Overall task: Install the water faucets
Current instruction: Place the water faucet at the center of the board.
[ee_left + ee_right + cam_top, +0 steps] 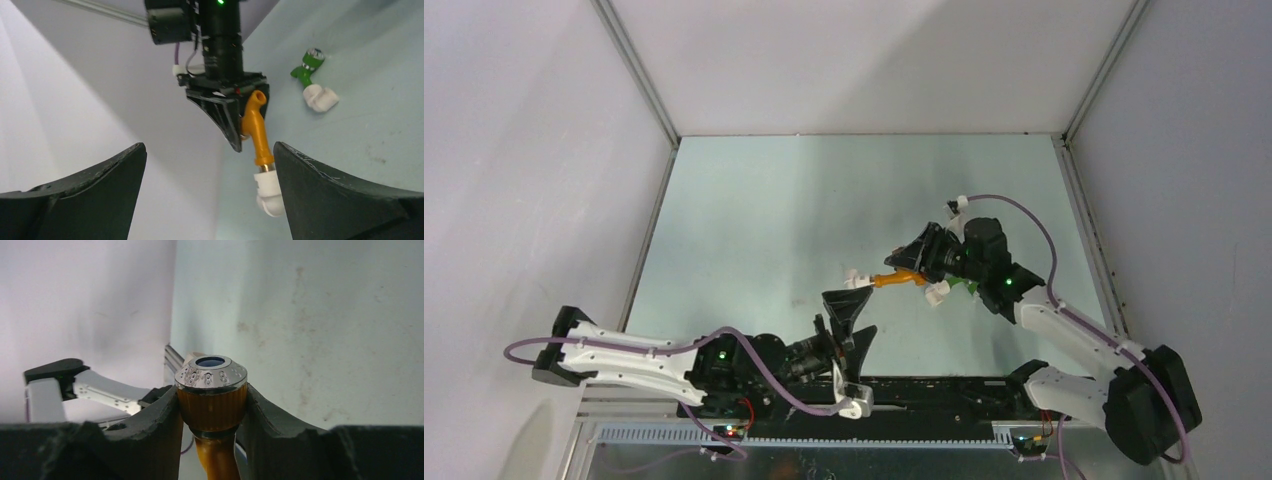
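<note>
Right end effector (917,258) pinches the orange faucet (898,279) mid-frame, white elbow (269,192) hanging off its tip, left end effector (851,322) spread wide just below it; if that joint is loose, the elbow may drop.

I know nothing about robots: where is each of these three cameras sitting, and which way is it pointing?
Top external: fixed above and behind, looking down on the table; the whole left arm and right arm show.
Left wrist: on the left arm, facing the right gripper holding the orange faucet; its own open left gripper frames the bottom.
Right wrist: on the right arm, looking along its fingers clamped on that faucet.
Shared: all three views show the orange faucet.
</note>
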Robot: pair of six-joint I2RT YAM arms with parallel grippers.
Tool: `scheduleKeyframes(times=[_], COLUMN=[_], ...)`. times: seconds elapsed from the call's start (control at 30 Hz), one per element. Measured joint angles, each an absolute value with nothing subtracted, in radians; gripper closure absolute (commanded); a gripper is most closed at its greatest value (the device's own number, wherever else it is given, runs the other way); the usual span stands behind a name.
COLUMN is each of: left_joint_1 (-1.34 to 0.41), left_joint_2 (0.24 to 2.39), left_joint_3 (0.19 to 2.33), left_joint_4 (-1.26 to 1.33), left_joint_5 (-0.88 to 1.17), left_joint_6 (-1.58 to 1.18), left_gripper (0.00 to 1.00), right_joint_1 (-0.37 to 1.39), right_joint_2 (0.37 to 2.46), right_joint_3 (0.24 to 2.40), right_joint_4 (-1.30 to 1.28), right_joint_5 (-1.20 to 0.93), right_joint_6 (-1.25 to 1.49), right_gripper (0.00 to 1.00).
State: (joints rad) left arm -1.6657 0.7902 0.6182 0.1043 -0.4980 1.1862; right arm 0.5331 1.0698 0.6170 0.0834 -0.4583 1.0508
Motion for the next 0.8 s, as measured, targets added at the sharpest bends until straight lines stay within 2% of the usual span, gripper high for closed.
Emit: scheduleKeyframes(times=[0.37, 0.7, 0.8], left_joint_1=[-1.519, -1.493, -1.491], left_joint_2=[0.726, 0.735, 0.735], left_joint_3=[0.644, 0.646, 0.646], left_joint_4=[0.14, 0.154, 0.155], left_joint_5=[-0.423, -0.395, -0.389], left_joint_6=[0.927, 0.873, 0.87], left_gripper=[0.02, 0.02, 0.02], right_joint_1=[0.593, 0.647, 0.65], right_joint_2=[1.363, 1.6, 1.657], right_joint_3=[0.617, 0.617, 0.617], right_joint_4=[0.208, 0.392, 0.436], right_joint_5=[-0.459, -0.48, -0.488], right_joint_6=[0.953, 0.957, 0.958], right_gripper=[1.0, 1.0, 0.94])
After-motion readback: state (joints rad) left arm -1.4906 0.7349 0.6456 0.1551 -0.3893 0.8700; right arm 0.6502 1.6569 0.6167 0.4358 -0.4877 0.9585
